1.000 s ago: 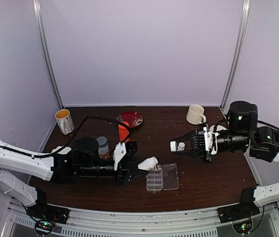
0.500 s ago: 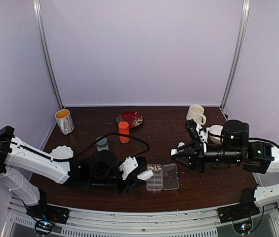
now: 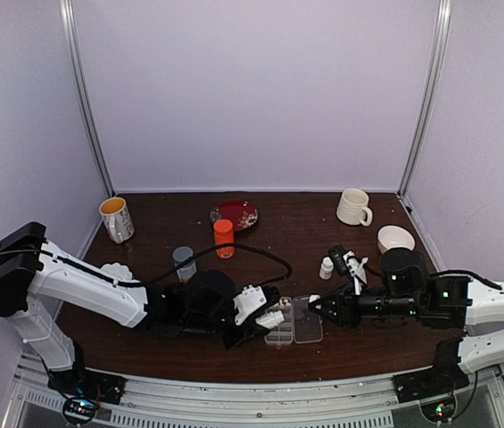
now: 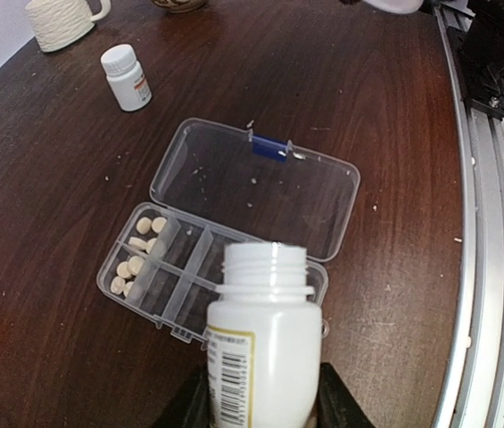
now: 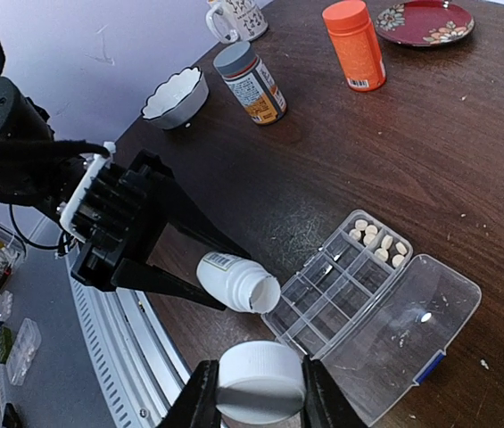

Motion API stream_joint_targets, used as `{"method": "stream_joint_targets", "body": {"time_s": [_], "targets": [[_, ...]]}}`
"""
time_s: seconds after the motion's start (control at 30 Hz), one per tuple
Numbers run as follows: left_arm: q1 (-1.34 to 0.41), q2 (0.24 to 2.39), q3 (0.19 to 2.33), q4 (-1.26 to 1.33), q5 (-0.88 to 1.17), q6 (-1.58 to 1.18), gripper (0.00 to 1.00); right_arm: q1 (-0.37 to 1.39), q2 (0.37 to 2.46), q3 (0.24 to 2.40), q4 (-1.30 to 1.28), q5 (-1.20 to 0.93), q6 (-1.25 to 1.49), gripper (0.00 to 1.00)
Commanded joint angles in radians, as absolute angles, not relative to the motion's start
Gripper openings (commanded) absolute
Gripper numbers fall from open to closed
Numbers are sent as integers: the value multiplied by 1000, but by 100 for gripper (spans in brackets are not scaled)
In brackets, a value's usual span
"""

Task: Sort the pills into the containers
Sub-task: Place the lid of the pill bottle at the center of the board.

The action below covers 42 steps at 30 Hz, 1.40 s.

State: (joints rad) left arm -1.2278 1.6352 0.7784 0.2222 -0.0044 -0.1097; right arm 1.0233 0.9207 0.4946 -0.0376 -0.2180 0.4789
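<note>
The clear organiser box (image 4: 173, 278) lies open on the table, its lid (image 4: 260, 183) folded flat beside the containers. Several cream pills (image 4: 137, 254) fill the two compartments at one end (image 5: 377, 240); the other compartments look empty. My left gripper (image 4: 260, 403) is shut on an uncapped white bottle (image 4: 265, 343), which is tipped almost level with its mouth (image 5: 262, 293) at the box's near corner. My right gripper (image 5: 261, 392) is shut on the bottle's white cap (image 5: 261, 381), above the lid's right edge.
A capped small white bottle (image 4: 127, 78) stands beyond the lid. Further back are an orange bottle (image 5: 354, 45), a grey-capped bottle (image 5: 250, 82), a red plate (image 3: 235, 214), a cream mug (image 3: 353, 207), a yellow mug (image 3: 116, 219) and two white bowls (image 3: 395, 239) (image 5: 176, 96).
Both arms have come down low and closed in on the organiser. The left brought the open bottle to the box's corner. The right carried the cap left and down.
</note>
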Motion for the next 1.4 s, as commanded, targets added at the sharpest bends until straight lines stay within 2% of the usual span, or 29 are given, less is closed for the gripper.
{"method": "stream_joint_targets", "body": {"time_s": [0.0, 0.27, 0.57, 1.07, 1.17, 1.37], "targets": [[-1232, 1649, 822, 168, 0, -91, 17, 1020, 947, 487, -15, -187, 560, 0], [-1232, 1661, 818, 141, 64, -65, 16, 1022, 1006, 452, 86, -232, 632, 0], [-1232, 1690, 832, 119, 109, -51, 15, 1022, 1078, 467, 43, -233, 643, 0], [-1232, 1719, 846, 118, 126, -55, 14, 1089, 1311, 517, 305, -364, 767, 0], [-1233, 1721, 851, 109, 123, -55, 14, 1085, 1319, 544, 217, -302, 753, 0], [-1233, 1725, 854, 111, 123, -63, 13, 968, 1206, 572, -204, -89, 624, 0]]}}
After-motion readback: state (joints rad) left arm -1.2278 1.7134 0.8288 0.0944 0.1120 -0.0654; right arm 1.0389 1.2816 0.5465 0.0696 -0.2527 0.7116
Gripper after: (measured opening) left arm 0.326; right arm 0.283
